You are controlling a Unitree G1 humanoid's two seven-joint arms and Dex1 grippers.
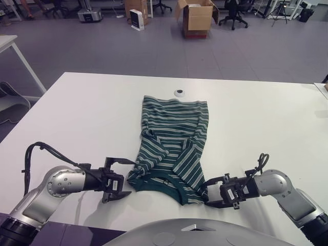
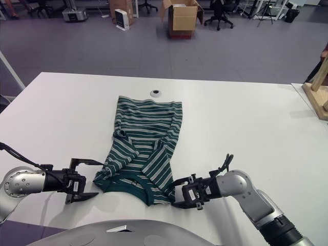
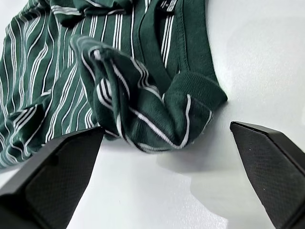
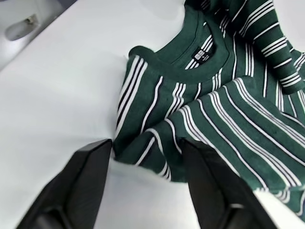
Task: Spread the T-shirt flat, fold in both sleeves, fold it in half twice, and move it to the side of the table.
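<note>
1. Two grippers sit low over the white table (image 1: 87, 113) in the left eye view, one at each near corner of the T-shirt (image 1: 174, 128). The shirt is dark green with thin white stripes. It lies lengthwise at the table's middle, collar toward the robot and hem on the far side. Both sleeves are folded in across its front, where the cloth is rumpled. The left gripper (image 1: 129, 179) has its fingers spread, just beside the shirt's left shoulder. The right gripper (image 1: 204, 195) is also spread, with the right shoulder corner at its fingertips. A round black-and-white object (image 1: 179, 93) sits just beyond the hem.
2. The right eye view gives the same layout. A wooden stand (image 2: 318, 95) is at the table's right edge, well apart from the shirt, and a cardboard box (image 2: 180, 18) stands on the floor beyond the table.
3. In the left wrist view, that gripper's two dark fingers (image 3: 52, 176) are wide apart and released. A bunched fold of the shirt lies on the table ahead of the gap, its edge at the left finger's tip.
4. In the right wrist view, that gripper's fingers (image 4: 81, 181) are parted. The shoulder corner beside the collar (image 4: 186, 67) reaches in between their tips. I cannot tell whether either pad touches the cloth.
</note>
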